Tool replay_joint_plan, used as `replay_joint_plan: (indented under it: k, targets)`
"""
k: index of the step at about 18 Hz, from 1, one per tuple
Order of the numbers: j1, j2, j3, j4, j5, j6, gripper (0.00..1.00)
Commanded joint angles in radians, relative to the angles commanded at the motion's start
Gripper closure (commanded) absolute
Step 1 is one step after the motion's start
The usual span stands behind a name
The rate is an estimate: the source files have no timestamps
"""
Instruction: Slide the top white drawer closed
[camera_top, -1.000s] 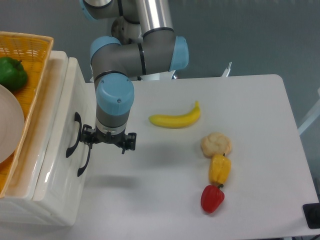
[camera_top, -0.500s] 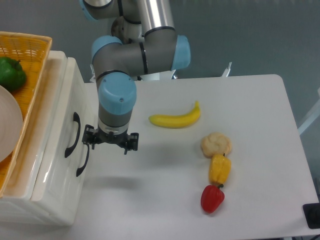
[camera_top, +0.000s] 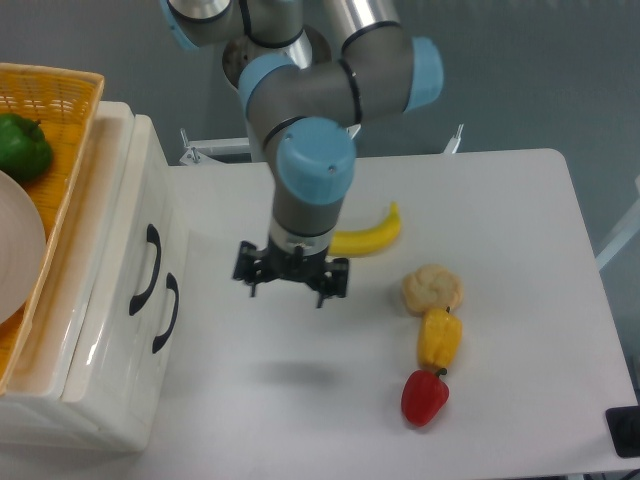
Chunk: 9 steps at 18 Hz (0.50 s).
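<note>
Since half a second ago the arm has swung right, away from the cabinet (camera_top: 100, 330), and its gripper (camera_top: 291, 283) now hangs over the open middle of the white worktop (camera_top: 500, 200), well apart from the drawer fronts. Its wrist points straight down, forearm bent in from the upper rear. The fingers are open; they hold nothing. On the left, the top white drawer (camera_top: 120, 250) sits in line with the lower drawer (camera_top: 135, 340). A yellow wicker basket (camera_top: 55, 95) rests on top. A banana (camera_top: 365, 236) lies just behind the wrist.
</note>
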Motion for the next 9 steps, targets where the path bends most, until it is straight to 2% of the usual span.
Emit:
replay_joint_plan:
  k: [4,7,9]
  targets:
    - [0.046,0.011,0.002,0.0,0.019,0.066,0.0]
    - [0.087,0.015,0.002,-0.027,0.02,0.134,0.0]
    - [0.126,0.05,0.002,-0.049,0.019,0.201,0.0]
